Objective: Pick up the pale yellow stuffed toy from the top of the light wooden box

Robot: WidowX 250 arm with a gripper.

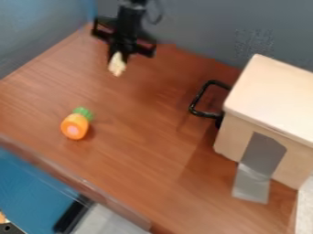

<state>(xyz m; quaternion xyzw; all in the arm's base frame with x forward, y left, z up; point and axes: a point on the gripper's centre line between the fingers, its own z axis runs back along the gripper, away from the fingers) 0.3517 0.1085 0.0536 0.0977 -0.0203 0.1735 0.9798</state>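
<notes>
At the top of the view, left of centre, the black gripper point(120, 54) hangs over the back part of the wooden table. It is shut on a small pale yellow piece point(116, 65) that sticks out below its fingertips. Lower left on the table lies an orange toy carrot point(74, 126) with a green top, well apart from the gripper; its pinkish cut end faces the camera.
A light wooden box point(269, 98) with a black handle point(198, 99) on its left side stands at the right. Grey tape point(252, 183) runs from its front onto the table point(147, 151). Grey walls point(202, 27) bound the back, and a raised edge point(92, 189) runs along the front left.
</notes>
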